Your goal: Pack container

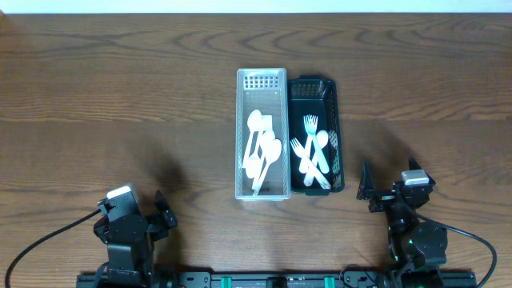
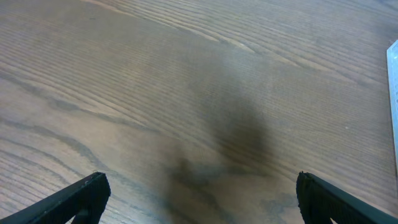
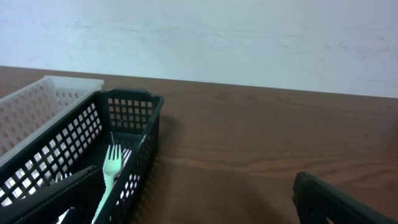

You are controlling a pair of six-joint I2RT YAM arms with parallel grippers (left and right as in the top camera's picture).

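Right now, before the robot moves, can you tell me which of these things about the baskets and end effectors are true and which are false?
1. The white basket sits right beside the black basket, on its left. True.
2. The spoons are in the black basket. False: most of the spoons lie in the white basket.
3. The left end effector is holding a fork. False: it is open and empty, over bare table.
4. The right end effector is open too. True.
5. One fork lies loose on the table. False: the forks that show are all in the black basket.
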